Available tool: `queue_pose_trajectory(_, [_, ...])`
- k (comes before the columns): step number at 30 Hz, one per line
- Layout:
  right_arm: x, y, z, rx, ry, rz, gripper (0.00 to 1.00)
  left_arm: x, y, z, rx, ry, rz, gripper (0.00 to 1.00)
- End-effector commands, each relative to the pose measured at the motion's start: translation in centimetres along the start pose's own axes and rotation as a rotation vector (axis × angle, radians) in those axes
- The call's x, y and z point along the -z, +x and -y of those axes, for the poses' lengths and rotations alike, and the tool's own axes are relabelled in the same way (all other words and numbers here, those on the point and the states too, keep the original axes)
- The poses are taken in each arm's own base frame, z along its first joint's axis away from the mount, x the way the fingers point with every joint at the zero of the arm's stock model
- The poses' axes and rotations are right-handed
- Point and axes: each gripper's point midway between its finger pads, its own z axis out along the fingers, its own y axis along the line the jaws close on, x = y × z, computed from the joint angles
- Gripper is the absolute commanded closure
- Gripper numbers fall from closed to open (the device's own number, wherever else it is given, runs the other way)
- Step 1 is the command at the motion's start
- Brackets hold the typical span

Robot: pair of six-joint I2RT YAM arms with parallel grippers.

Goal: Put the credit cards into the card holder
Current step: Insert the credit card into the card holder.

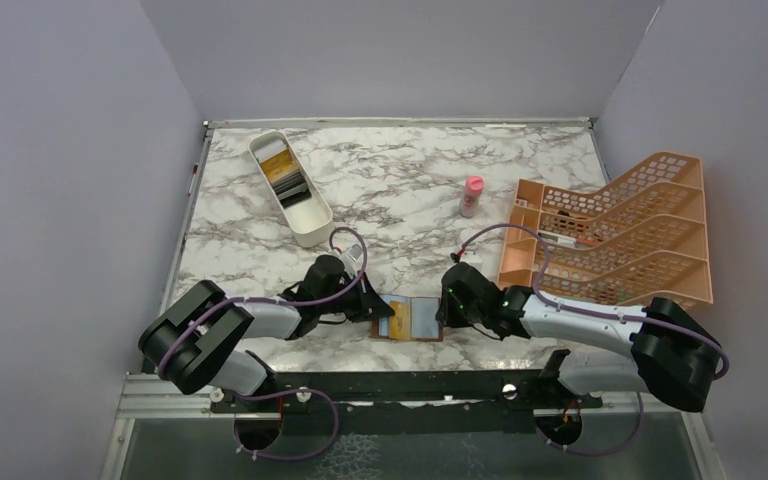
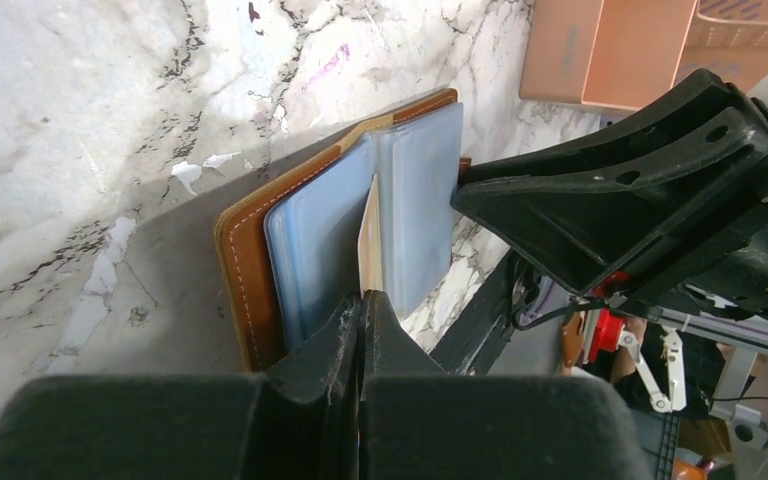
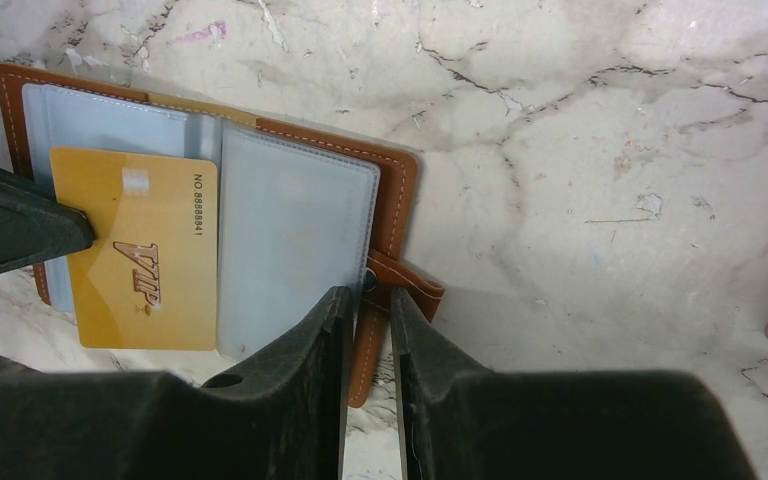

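Observation:
The card holder (image 1: pixel 415 322), a brown wallet with a blue-grey inside, lies open near the table's front edge. My left gripper (image 1: pixel 378 310) is shut on a gold credit card (image 2: pixel 369 235), seen edge-on in the left wrist view, and holds it over the wallet's pockets (image 2: pixel 310 240). In the right wrist view the card (image 3: pixel 145 265) lies across the wallet's left half (image 3: pixel 110 125). My right gripper (image 3: pixel 368 300) stands with its jaws close together around the wallet's brown right edge (image 3: pixel 400 200) by the snap strap. Other cards (image 1: pixel 282 172) lie in the white tray.
A white oblong tray (image 1: pixel 312 222) stands at the back left. A pink-capped bottle (image 1: pixel 471 196) stands at mid-right. An orange lattice rack (image 1: pixel 610 235) fills the right side. The metal rail with the arm bases (image 1: pixel 400 390) runs along the front edge.

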Motion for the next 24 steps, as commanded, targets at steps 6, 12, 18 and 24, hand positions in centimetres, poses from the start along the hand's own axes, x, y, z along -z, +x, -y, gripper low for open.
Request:
queue_pose_trajectory(6, [0.3,1.0,1.5,0.011,0.036,-0.014,0.75,-0.2,-0.9,1.4,0.005,0.066,0.071,1.00])
queue_pose_trajectory(12, [0.3,1.0,1.5,0.013,0.034,-0.017,0.75,-0.6,-1.1,2.4,-0.027,0.094,0.076,1.00])
queue_pose_trajectory(18, [0.2,1.0,1.4,0.018,0.033,-0.018,0.75,-1.2,-0.7,1.9,-0.033,0.081,0.061,1.00])
queue_pose_trajectory(24, [0.2,1.1,1.4,0.019,0.032,-0.021,0.75,-1.4,-0.8,0.9,-0.044,0.049,0.076,1.00])
